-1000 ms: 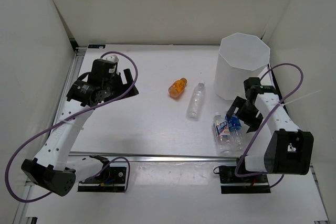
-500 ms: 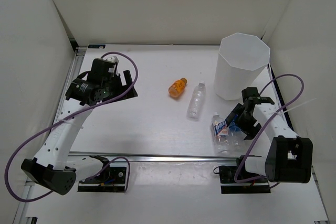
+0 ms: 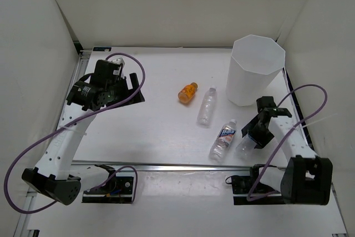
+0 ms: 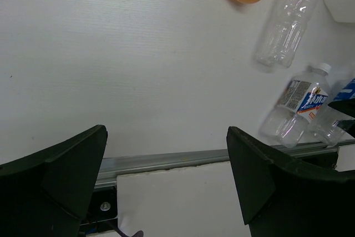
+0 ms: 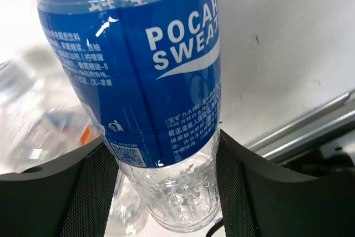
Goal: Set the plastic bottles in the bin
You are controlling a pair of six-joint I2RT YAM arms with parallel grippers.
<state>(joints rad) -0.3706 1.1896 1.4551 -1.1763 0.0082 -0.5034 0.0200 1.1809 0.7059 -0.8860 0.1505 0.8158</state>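
Left gripper (image 3: 132,87) is hovering at the upper left of the top view over the white table (image 3: 161,131), and its fingers (image 4: 66,165) are standing wide apart with nothing between them. In its wrist view the bottles are showing along the upper right and right edge. Orange bottle (image 3: 188,92) is lying on its side around the centre of the top view, tilted, well apart from the left gripper. Clear bottle (image 3: 207,105), unlabelled, is lying just right of it, near but not touching, with its cap end pointing toward the top of the frame. Labelled bottle (image 3: 223,139) is lying lower and right of centre, slanted, with its cap end pointing upper right and its base close to the metal rail (image 3: 166,165) at the table's near edge. Right gripper (image 3: 253,135) is sitting at the lower right, just beside the labelled bottle, and is gripping the blue bottle (image 5: 161,76). In the right wrist view both pads are pressing the clear body just below the blue label, and the bottle is filling most of that frame. Cannot tell whether this bottle is resting on the table or lifted off it. Bin (image 3: 255,67) is standing upright at the upper right, mouth open upward, just above the right gripper in the frame. All four bottles are lying outside it.
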